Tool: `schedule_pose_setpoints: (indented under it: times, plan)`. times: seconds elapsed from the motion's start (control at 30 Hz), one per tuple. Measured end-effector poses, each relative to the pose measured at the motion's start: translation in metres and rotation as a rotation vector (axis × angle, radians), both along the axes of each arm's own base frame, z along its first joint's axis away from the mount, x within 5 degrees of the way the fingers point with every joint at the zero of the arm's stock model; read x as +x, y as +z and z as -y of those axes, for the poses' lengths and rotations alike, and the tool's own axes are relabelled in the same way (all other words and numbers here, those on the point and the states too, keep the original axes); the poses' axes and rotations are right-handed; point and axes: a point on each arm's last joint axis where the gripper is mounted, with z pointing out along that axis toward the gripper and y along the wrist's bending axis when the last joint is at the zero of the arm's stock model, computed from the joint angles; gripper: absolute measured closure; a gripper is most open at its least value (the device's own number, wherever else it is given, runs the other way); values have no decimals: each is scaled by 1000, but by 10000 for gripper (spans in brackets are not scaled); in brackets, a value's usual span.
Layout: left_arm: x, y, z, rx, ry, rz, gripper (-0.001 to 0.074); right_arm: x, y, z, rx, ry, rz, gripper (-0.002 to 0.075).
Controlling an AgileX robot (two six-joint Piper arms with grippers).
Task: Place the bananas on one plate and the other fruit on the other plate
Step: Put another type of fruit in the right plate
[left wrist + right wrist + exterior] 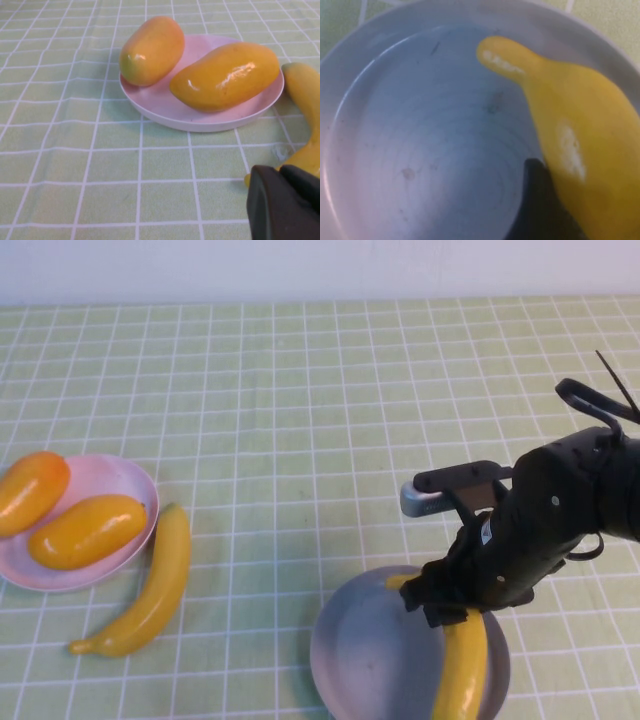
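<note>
One banana (pixel 465 665) lies across the right side of the grey-blue plate (pixel 365 660). My right gripper (pixel 445 605) is low over the plate, open at that banana near its stem end. In the right wrist view one dark finger (pixel 536 200) presses against the banana (pixel 575 125) inside the plate (pixel 420 150). The other banana (pixel 155 590) lies on the cloth beside the pink plate (pixel 125 478), which holds an orange-red mango (pixel 30 490) and a yellow-orange mango (pixel 88 530). My left gripper (pixel 280 172) is shut and empty, out of the high view, just short of that banana's tip (pixel 305 100).
A green checked cloth (pixel 300 420) covers the table. In the left wrist view the pink plate (pixel 165 107) holds both mangoes (pixel 152 50) (pixel 225 75). The right arm's dark body (pixel 570 500) hangs over the right side.
</note>
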Motion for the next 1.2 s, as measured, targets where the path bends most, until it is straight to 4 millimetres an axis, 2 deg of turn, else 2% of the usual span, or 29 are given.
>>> schedule_pose_setpoints:
  times: [0.17, 0.37, 0.43, 0.5, 0.6, 0.8, 0.9, 1.03, 1.2]
  plan:
    - [0, 0, 0, 0, 0, 0, 734, 2, 4, -1, 2, -1, 2, 245]
    - [0, 0, 0, 0, 0, 0, 734, 7, 41, -12, 69, -33, 59, 223]
    - [0, 0, 0, 0, 0, 0, 734, 8, 57, -25, 109, -13, 101, 230]
    - [0, 0, 0, 0, 0, 0, 734, 8, 68, -46, 167, 15, 135, 237]
    - [0, 0, 0, 0, 0, 0, 734, 10, 72, -84, 245, 57, 153, 241]
    - [0, 0, 0, 0, 0, 0, 734, 22, 55, -152, 324, 110, 135, 242]
    - [0, 0, 0, 0, 0, 0, 734, 31, 44, -178, 342, 119, 136, 242]
    - [0, 0, 0, 0, 0, 0, 734, 43, 27, -202, 357, 122, 135, 242]
    - [0, 0, 0, 0, 0, 0, 734, 50, 7, -219, 343, 133, 112, 242]
